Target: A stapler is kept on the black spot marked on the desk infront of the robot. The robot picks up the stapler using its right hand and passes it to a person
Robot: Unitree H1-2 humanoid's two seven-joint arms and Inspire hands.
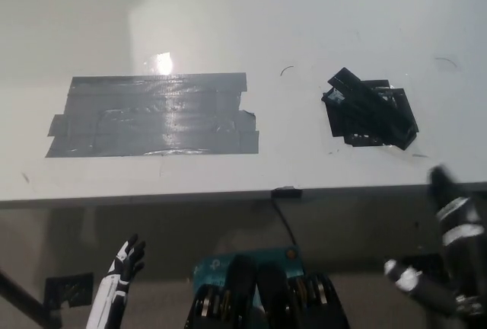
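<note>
So the stapler (364, 100) is sitting on the small black tape patch (373, 116) on the white desk (228, 9), toward the right side of the head view. It's black on black, so honestly it's hard to pick out where the stapler ends and the tape begins. Best I can make out, its long axis runs diagonally: one end sticks out past the patch's upper left corner, pointing away from the robot and toward its left, and the body slants down toward the patch's lower right. Which end is the nose, can't tell.

Off to the left of that patch, well apart from it, there's a much bigger grey tape rectangle (156, 114) stuck flat on the desk, long side running left-right, with a glare spot at its top edge.

The black right hand (450, 226) is below and to the right of the stapler's patch, down past the desk's near edge, not touching the stapler. It's blurry. Its fingers look spread apart and it's holding nothing, so I'd call it released.

The white left hand (122, 277) hangs far down-left of the patch, below the desk edge, under the grey rectangle. Fingers pointing up and loosely apart, nothing in it.

A small black clip thing (286, 191) sits on the desk's near edge, down-left of the patch.
</note>
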